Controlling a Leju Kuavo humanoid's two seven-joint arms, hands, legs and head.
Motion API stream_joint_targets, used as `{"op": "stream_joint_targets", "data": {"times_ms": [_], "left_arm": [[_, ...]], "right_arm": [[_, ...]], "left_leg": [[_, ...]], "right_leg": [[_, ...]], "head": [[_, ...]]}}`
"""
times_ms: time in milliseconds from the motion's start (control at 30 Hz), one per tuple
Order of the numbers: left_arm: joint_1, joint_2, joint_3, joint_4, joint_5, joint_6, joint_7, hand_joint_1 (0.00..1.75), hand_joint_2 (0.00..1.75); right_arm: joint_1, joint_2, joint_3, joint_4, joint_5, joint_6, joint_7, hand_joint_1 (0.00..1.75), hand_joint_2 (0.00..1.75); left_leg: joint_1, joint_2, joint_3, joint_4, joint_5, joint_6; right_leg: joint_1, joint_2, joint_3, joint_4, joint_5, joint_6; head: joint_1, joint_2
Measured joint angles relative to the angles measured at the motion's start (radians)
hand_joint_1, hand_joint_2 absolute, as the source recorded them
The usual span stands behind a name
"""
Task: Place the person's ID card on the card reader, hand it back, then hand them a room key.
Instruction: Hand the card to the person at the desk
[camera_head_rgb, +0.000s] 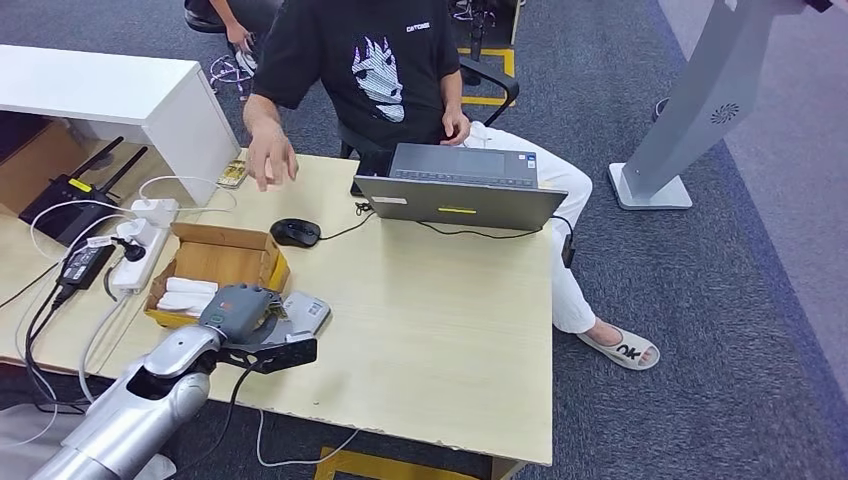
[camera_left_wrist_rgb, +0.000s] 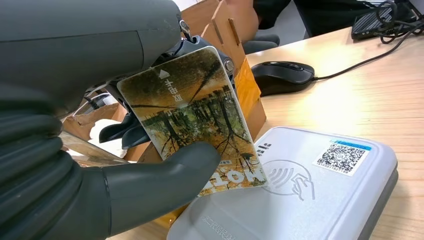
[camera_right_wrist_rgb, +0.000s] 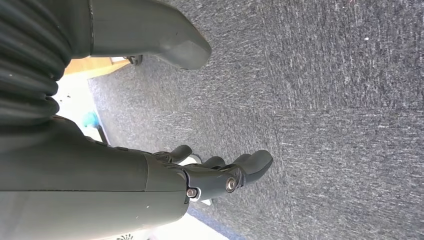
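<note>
Left hand (camera_left_wrist_rgb: 75, 125) at the left of the frame pinches a card (camera_left_wrist_rgb: 192, 117) between thumb and fingers; the card, printed with an autumn tree scene, is tilted, its lower corner over the grey reader (camera_left_wrist_rgb: 300, 200) at lower right. Behind, a cardboard box (camera_left_wrist_rgb: 240, 85); at upper centre, a black mouse (camera_left_wrist_rgb: 282, 76) on the wooden table (camera_left_wrist_rgb: 360, 100).

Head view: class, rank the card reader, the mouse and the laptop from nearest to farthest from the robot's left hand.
1. Card reader: right beside the left hand.
2. Mouse: mid-table, past the cardboard box.
3. Laptop: far edge, before the person.
</note>
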Motion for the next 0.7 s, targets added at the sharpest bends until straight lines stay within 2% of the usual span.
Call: {"op": "stream_joint_targets", "data": {"times_ms": [500,700], "left_arm": [[-0.005,-0.003,0.0,0.006,-0.001,0.001,-0.005,1.75,1.75],[-0.018,0.027,0.002,-0.03,0.028,-0.008,-0.001,1.75,1.75]], "right_arm": [[0.0,0.005,-0.023,0.0,0.012,-0.001,-0.003,0.0,1.75],[0.001,0.005,-0.036,0.0,0.013,-0.004,-0.014,0.0,1.75]], "left_leg": [[0.0,0.0,0.001,0.0,0.001,0.0],[0.001,0.0,-0.001,0.0,0.003,-0.001]], "right_leg": [[0.0,-0.001,0.001,0.0,0.001,0.001],[0.0,0.0,-0.001,0.0,0.002,0.0]], "head": [[0.0,0.0],[0.0,0.0]]}}
